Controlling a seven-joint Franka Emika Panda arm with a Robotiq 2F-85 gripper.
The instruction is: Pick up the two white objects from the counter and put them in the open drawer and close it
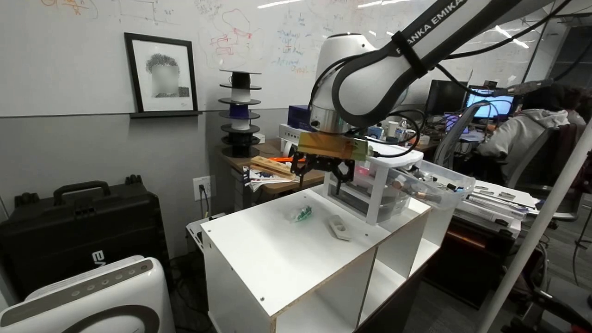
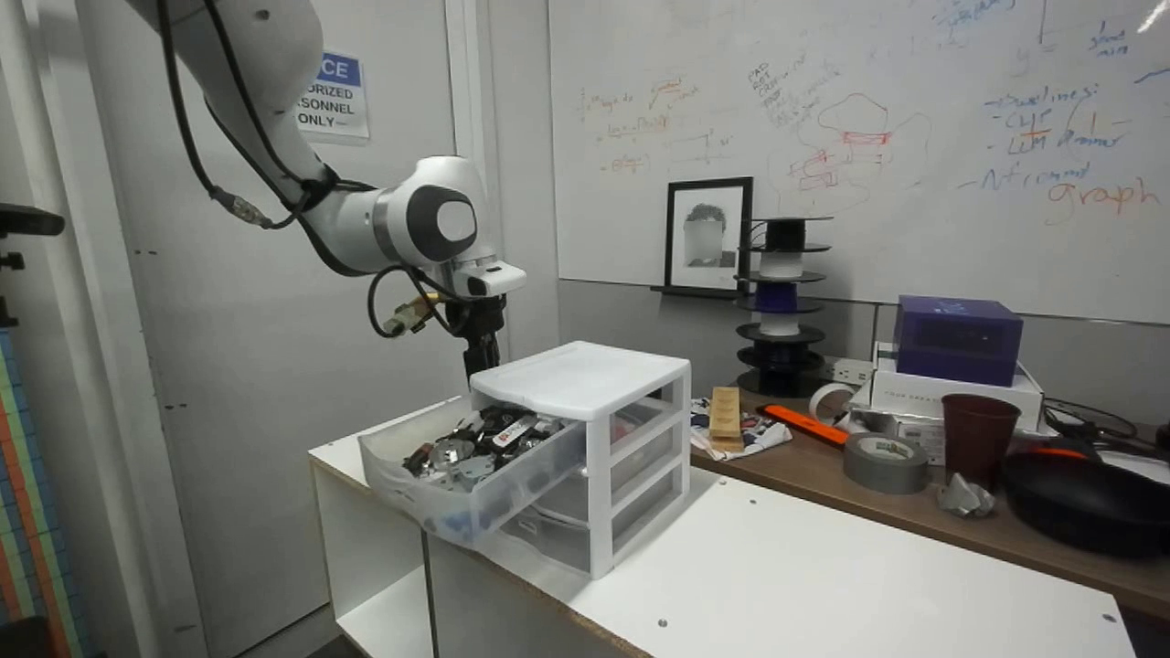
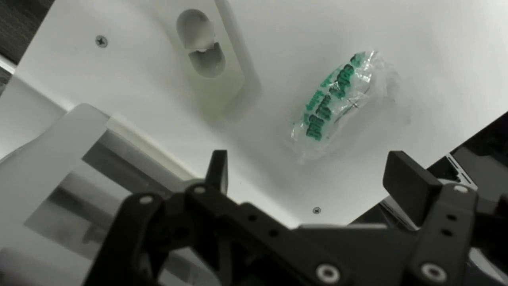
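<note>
Block, upper left of the wrist view: pale grey is seen.
Wrapper, upper right: a clear ground is printed with green lettering.
Counter: white is edged with speckled brown.
Drawer: translucent white is shown.
Gripper, lower half: black is dotted with pale grey.
</note>
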